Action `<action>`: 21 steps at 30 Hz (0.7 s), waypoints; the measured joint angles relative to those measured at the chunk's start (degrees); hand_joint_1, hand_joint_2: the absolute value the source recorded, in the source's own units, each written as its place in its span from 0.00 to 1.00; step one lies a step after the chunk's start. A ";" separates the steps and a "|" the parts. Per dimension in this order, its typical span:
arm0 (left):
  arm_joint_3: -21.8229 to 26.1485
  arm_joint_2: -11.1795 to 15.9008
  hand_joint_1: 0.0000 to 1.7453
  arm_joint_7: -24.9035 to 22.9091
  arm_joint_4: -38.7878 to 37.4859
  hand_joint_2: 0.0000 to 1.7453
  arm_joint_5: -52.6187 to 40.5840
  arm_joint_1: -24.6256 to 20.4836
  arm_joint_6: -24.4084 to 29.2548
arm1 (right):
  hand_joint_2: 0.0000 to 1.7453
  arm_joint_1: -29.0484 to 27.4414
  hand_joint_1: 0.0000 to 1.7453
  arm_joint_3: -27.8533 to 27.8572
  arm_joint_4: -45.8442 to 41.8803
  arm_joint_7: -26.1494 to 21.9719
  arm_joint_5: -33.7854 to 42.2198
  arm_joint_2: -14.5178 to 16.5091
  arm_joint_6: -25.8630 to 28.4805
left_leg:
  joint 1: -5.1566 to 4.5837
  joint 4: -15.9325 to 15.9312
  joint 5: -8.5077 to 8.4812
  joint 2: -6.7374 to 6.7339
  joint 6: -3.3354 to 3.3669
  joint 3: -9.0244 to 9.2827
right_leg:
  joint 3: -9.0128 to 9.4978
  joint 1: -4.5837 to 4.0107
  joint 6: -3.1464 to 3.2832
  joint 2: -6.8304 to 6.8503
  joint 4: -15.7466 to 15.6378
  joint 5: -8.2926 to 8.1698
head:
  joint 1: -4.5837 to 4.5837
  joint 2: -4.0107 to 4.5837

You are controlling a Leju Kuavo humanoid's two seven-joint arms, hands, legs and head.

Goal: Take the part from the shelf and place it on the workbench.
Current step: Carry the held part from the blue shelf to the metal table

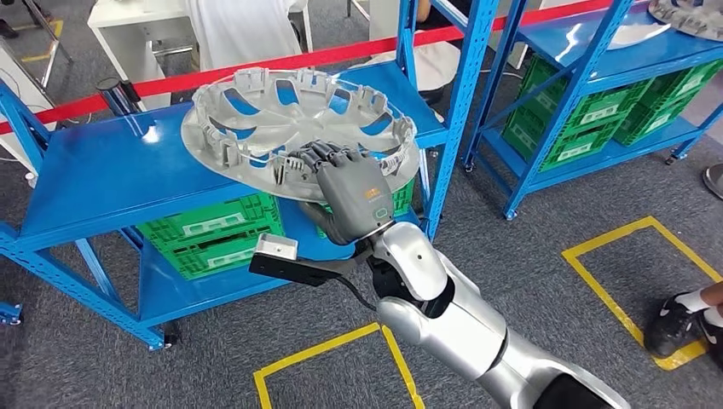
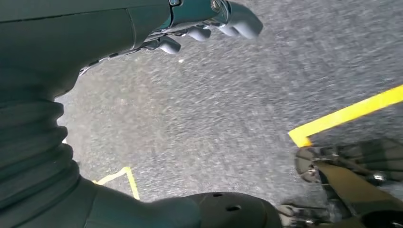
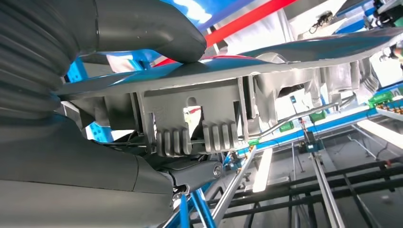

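Note:
The part is a silver round wheel cover [image 1: 281, 119], inner side up, held tilted over the top board of the blue shelf [image 1: 102, 170]. My right hand [image 1: 345, 183] grips its near rim, fingers curled over the edge. In the right wrist view the thick thumb [image 3: 157, 31] presses one face of the wheel cover [image 3: 266, 61] and the dark fingers [image 3: 197, 172] close on the other, by the ribbed clips. My left hand [image 2: 204, 23] hangs over the grey floor, fingers apart and holding nothing.
Green crates [image 1: 213, 230] sit on the lower shelf board. A second blue rack [image 1: 588, 77] with green crates stands to the right, another wheel cover [image 1: 691, 17] on top. A red barrier tape [image 1: 281, 61] runs behind. A person's shoe [image 1: 673, 324] is at right; yellow floor markings [image 1: 635, 281] lie nearby.

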State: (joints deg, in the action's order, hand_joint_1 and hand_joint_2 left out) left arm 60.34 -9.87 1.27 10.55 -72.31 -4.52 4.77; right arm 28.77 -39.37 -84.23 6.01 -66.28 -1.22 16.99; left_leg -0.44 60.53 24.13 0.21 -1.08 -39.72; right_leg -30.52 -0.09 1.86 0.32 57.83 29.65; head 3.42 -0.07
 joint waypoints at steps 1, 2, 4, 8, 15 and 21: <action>0.09 -0.01 0.00 -0.14 0.00 1.00 -0.14 -0.01 0.02 | 1.00 0.13 1.00 -0.04 0.10 0.10 -0.02 0.21 -0.02 | 0.16 2.39 2.90 0.02 -0.33 -0.79 | -0.76 0.15 0.22 0.08 -0.07 -0.75 | -0.11 0.00; 0.14 -0.01 0.00 -0.21 0.00 1.00 -0.30 -0.03 0.02 | 1.00 0.11 1.00 -0.07 0.15 0.26 -0.11 0.36 0.02 | 0.28 5.66 6.05 0.02 -0.64 -1.62 | -1.55 0.19 0.31 0.08 -0.04 -1.45 | -0.24 0.00; 0.18 -0.01 0.00 -0.20 0.01 1.00 -0.60 -0.08 0.03 | 1.00 -0.33 1.00 -0.08 0.19 0.63 -0.61 0.44 0.31 | 0.59 12.36 9.13 0.01 -1.14 -2.43 | -3.15 0.20 0.17 0.17 0.06 -2.85 | -0.34 0.00; 0.21 -0.04 0.00 -0.08 0.01 1.00 -1.10 -0.23 0.09 | 1.00 -1.72 1.00 -0.08 0.08 1.32 -1.80 0.44 0.64 | 1.04 8.49 4.63 0.04 -1.61 4.77 | -6.69 0.39 -0.63 0.27 0.75 -5.35 | -0.36 0.00; 0.18 -0.42 0.00 -0.74 -0.05 1.00 -2.45 -0.55 -0.11 | 1.00 -2.82 1.00 0.01 -1.24 2.76 -3.05 0.41 0.32 | 0.54 -2.64 5.66 -0.02 1.55 9.97 | -9.18 0.65 -2.96 -0.03 2.19 -5.88 | -0.39 0.00; -0.43 -0.24 0.00 -1.13 -0.01 1.00 -4.07 -0.46 -0.68 | 1.00 -5.20 1.00 0.36 -2.80 3.90 -4.10 -0.09 0.20 | -0.05 -1.85 1.92 -0.24 2.60 4.79 | -10.88 0.39 -2.85 -0.17 17.57 2.98 | -0.17 0.00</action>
State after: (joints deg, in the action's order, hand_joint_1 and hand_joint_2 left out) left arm 59.91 -10.11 0.14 10.55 -76.37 -4.98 4.09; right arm 23.58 -39.01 -87.03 9.91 -70.39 -1.31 17.19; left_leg -0.48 58.68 26.05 -0.03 1.52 -34.94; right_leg -41.41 0.30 -0.99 0.15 75.40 32.62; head 3.25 -0.07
